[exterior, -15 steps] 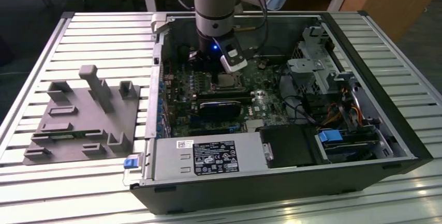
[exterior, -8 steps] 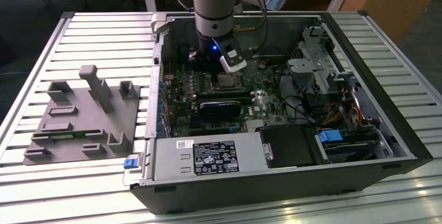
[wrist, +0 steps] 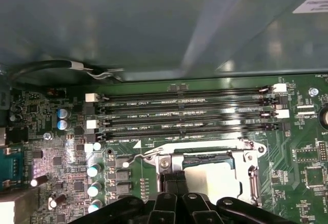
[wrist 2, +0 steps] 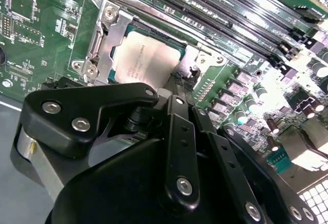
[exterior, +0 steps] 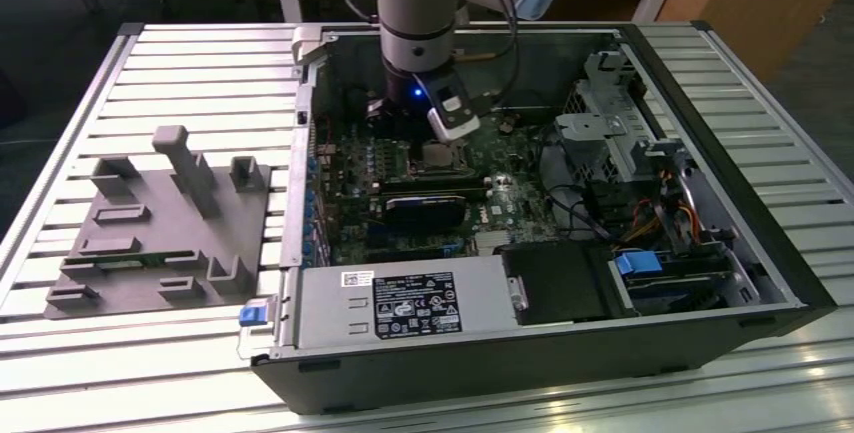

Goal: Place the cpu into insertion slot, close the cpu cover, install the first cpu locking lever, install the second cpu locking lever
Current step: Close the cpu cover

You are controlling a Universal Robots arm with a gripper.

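— So, which step is the robot on?
— Looks like the first locking lever. The cpu (wrist 2: 148, 60) already sits flat in the insertion slot (wrist: 205, 163), right under the claw (wrist 2: 177, 90). The cpu cover (wrist 2: 100, 42) lies down over it, I think, with the chip showing through its window.
— Is the claw holding anything?
— No. Its fingers are pinched together with nothing between them. The tips are just beside the cover's edge.
— What does this step need?
— A thin wire lever (wrist: 134, 158) sticks out beside the claw. I guess it needs a careful push down and under its hook.
— Anything in the way?
— Long black slots (wrist: 184, 116) lie just past the cover, and little round cans (wrist: 93, 170) stand near the lever. The case wall (wrist: 154, 24) is farther off.
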